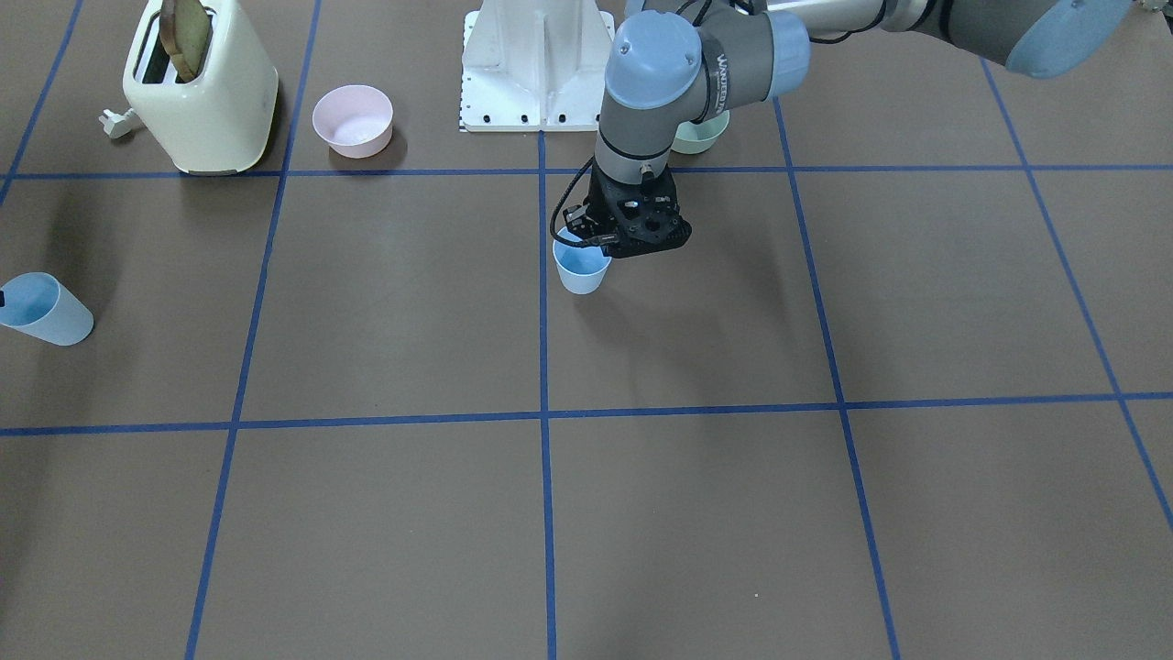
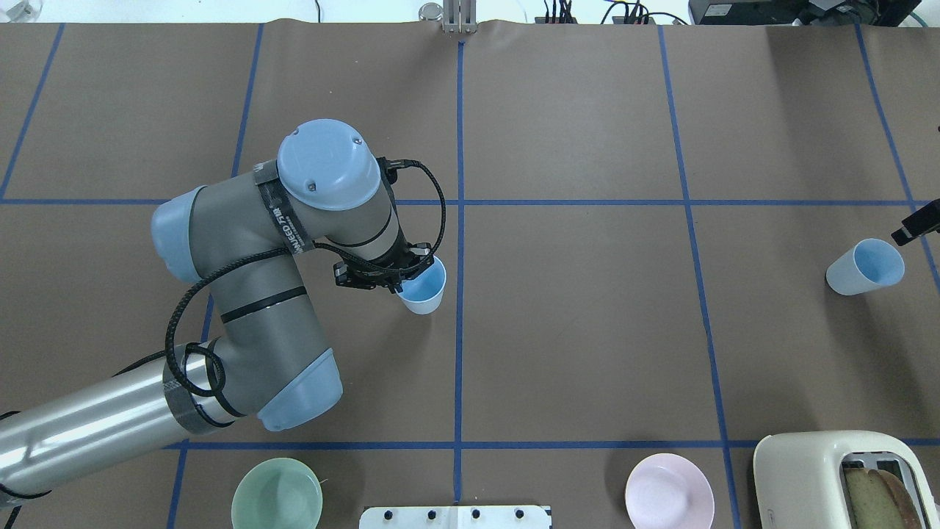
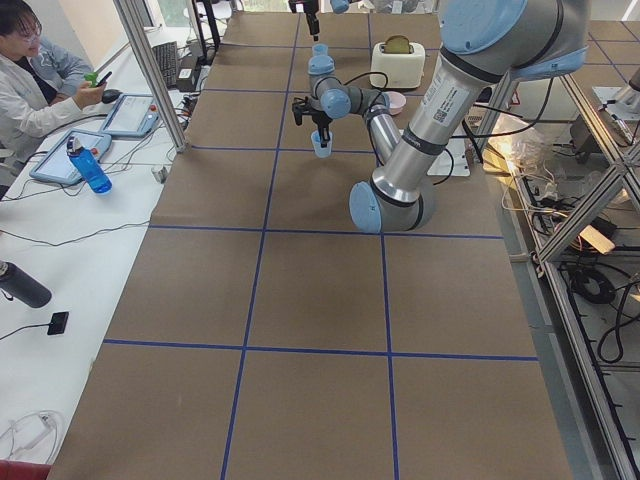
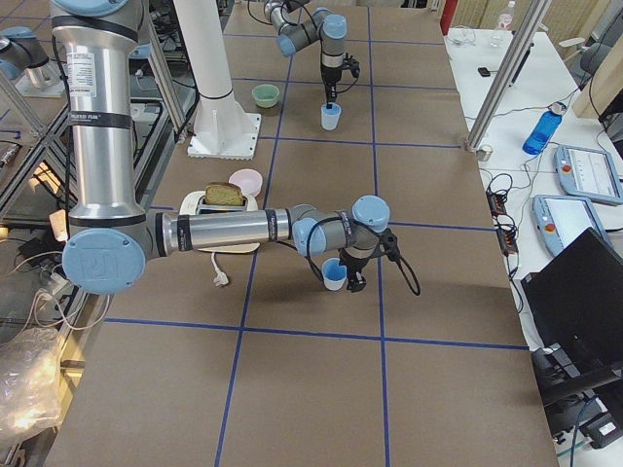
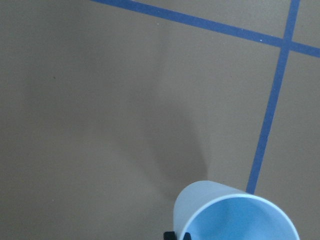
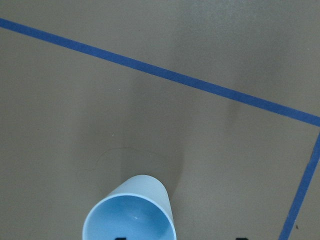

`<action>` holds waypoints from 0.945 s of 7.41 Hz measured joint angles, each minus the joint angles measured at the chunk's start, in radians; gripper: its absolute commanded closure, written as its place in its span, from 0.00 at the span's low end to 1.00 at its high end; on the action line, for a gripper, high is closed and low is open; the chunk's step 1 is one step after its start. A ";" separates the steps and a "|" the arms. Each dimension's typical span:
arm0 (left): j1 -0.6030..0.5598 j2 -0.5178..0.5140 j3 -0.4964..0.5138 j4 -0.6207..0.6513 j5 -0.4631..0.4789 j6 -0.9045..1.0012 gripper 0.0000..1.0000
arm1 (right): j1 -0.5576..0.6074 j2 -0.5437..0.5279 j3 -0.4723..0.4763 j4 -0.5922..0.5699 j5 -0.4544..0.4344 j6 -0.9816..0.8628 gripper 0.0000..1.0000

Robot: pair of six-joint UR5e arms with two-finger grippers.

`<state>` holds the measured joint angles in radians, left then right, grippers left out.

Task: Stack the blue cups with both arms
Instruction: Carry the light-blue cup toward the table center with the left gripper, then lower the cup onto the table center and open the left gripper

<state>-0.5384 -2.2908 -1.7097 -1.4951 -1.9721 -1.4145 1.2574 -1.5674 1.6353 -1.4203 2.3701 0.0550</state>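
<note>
One pale blue cup (image 1: 581, 268) stands near the table's middle line; it also shows in the overhead view (image 2: 424, 288). My left gripper (image 1: 600, 246) comes down on it from above and is shut on its rim, as the left wrist view (image 5: 177, 235) shows against the cup (image 5: 235, 217). The second blue cup (image 2: 866, 268) is at the robot's far right, at the front view's left edge (image 1: 41, 310). My right gripper (image 6: 180, 238) is open, one fingertip over that cup's mouth (image 6: 129, 217) and the other outside its wall.
A cream toaster (image 1: 206, 92) with bread in it and a pink bowl (image 1: 353, 119) stand on the robot's right near the white base mount (image 1: 536, 69). A mint-green bowl (image 2: 277, 494) sits near the base on the left. An operator (image 3: 30, 80) sits at the side desk.
</note>
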 measured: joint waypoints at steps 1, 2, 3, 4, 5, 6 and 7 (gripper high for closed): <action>0.006 -0.006 0.008 -0.008 0.001 -0.004 1.00 | -0.011 0.002 -0.010 0.019 -0.007 0.015 0.21; 0.012 -0.018 0.029 -0.028 0.006 -0.015 1.00 | -0.023 0.003 -0.015 0.036 -0.020 0.030 0.21; 0.021 -0.040 0.067 -0.058 0.021 -0.032 1.00 | -0.031 0.006 -0.021 0.046 -0.027 0.036 0.21; 0.028 -0.060 0.106 -0.088 0.037 -0.043 1.00 | -0.034 0.011 -0.026 0.051 -0.031 0.039 0.21; 0.032 -0.072 0.129 -0.107 0.044 -0.047 1.00 | -0.035 0.013 -0.028 0.053 -0.032 0.039 0.21; 0.034 -0.076 0.139 -0.115 0.047 -0.049 1.00 | -0.036 0.014 -0.029 0.053 -0.033 0.039 0.21; 0.034 -0.077 0.143 -0.117 0.048 -0.050 1.00 | -0.039 0.015 -0.031 0.053 -0.035 0.039 0.21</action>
<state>-0.5039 -2.3680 -1.5669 -1.6123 -1.9242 -1.4641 1.2182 -1.5522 1.6041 -1.3669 2.3351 0.0937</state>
